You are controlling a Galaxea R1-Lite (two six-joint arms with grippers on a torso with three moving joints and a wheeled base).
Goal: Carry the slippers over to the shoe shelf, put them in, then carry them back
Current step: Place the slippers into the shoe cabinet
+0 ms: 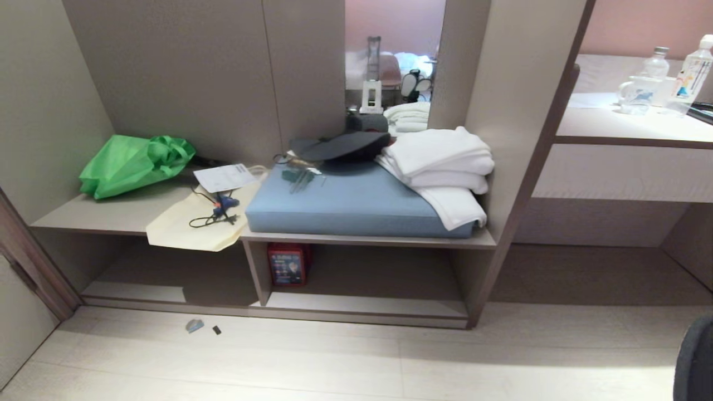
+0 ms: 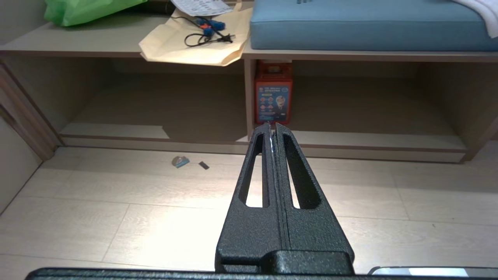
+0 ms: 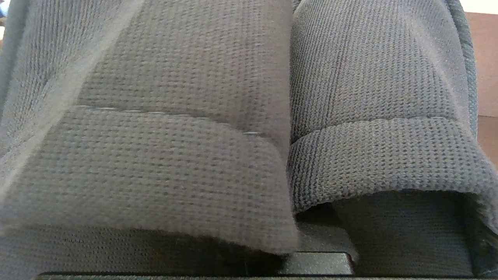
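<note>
Clamped in the closed right gripper, pressed against its wrist camera: the slippers (image 3: 249, 128), side by side, not yet in the shoe shelf (image 1: 365, 305). Moving with fingers pinched together and empty, above the floor before the cubby: the left gripper (image 2: 273, 128). Likely hazards: soft fabric slipping from the pinch in transit, or toes catching on the raised base board. Printed but unreadable: red box (image 1: 288, 264) in the cubby, paper sheet (image 1: 225, 177) above.

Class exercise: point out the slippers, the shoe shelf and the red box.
slippers (image 3: 186, 116), right wrist view, knitted upper.
shoe shelf (image 1: 367, 305), head view, pale base board.
red box (image 1: 288, 265), head view, printed front.
</note>
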